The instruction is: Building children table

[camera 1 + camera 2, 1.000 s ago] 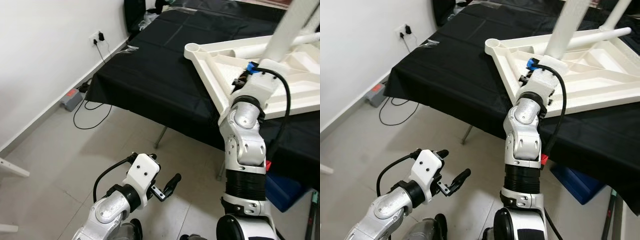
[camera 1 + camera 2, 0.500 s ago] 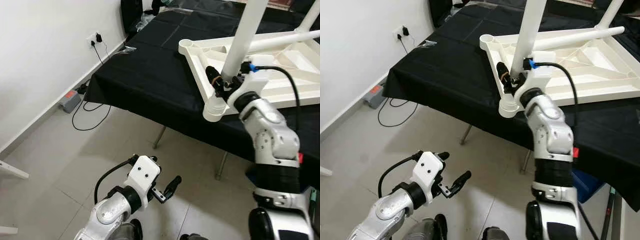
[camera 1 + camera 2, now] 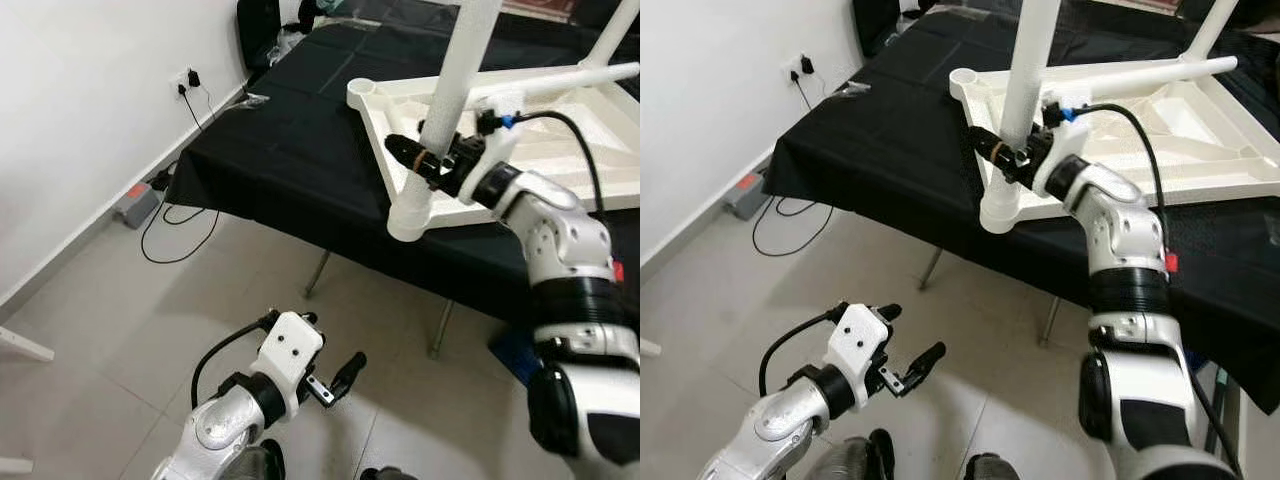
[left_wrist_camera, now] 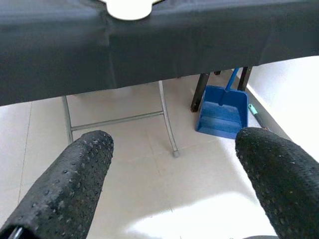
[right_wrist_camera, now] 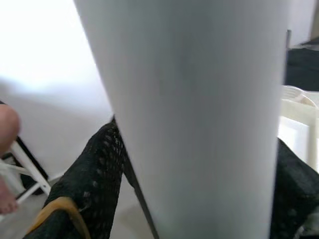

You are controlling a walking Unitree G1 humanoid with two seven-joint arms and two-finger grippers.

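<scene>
While gripping low, right gripper (image 3: 432, 160) is pinching the white table leg (image 3: 447, 95) at the upturned tabletop (image 3: 1200, 130) corner.
Leg's prob light, stiff, slick plastic, so keep holding near the socket; left gripper (image 3: 335, 380) is hanging spread.

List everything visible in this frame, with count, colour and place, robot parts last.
White plastic children's tabletop: one, upside down on the black-covered table.
White tubular table leg: one, standing at the tabletop's near corner, gripped.
Second white leg: one, lying across the tabletop.
Black cloth-covered folding table: one, ahead.
Blue dustpan: one, on the floor under the table.
Wall socket with black plug: one, left wall.
Right gripper: shut on the upright leg.
Left gripper: open, low over the floor.
</scene>
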